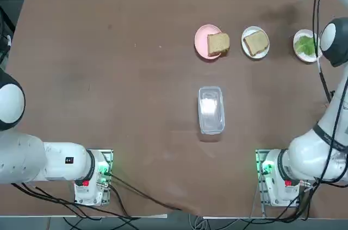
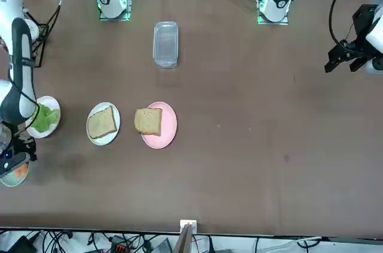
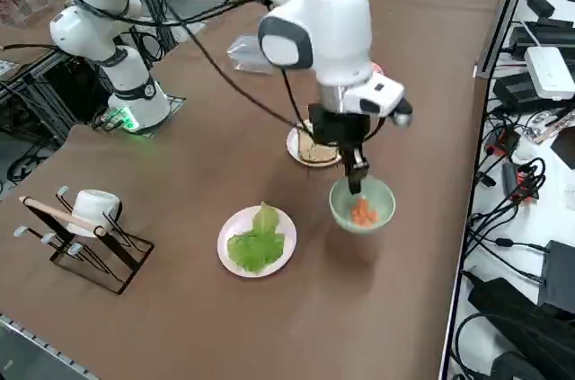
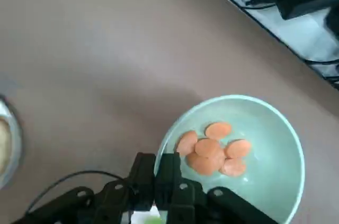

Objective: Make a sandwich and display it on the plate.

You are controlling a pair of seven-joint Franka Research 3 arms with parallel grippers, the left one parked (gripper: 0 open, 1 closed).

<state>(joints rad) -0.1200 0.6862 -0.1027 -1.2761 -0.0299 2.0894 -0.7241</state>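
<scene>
Right side view, starting at the tips: I have the right gripper (image 3: 355,184) with its fingers pressed together on the rim of the pale green bowl (image 3: 377,197), seen best from the wrist. The shadow sits apart from the bowl, so I judge it is off the table. That one-sided pinch is my main worry: the bowl's weight hangs away from the fingers, so it could pivot or slip and spill the orange slices (image 3: 363,213) inside.

From the fingers in this view, the lettuce (image 3: 256,243) lies at eight o'clock on its white plate (image 3: 231,225). A low swing that way could clip the plate or drag the leaves off. The nearer bread slice (image 1: 256,43) rests on another white plate (image 1: 264,53), between ten and eleven; I take that for the display plate. The arm partly hides it in this view, so I could misjudge clearance and knock the bread.

Past it, the top view shows the second bread slice (image 1: 218,44) overhanging the pink plate (image 1: 202,42) toward three o'clock; a push there could shift it onto the table. No sandwich is assembled: bread and lettuce sit apart. Lowering the bowl tilted might also make it rock when released.
</scene>
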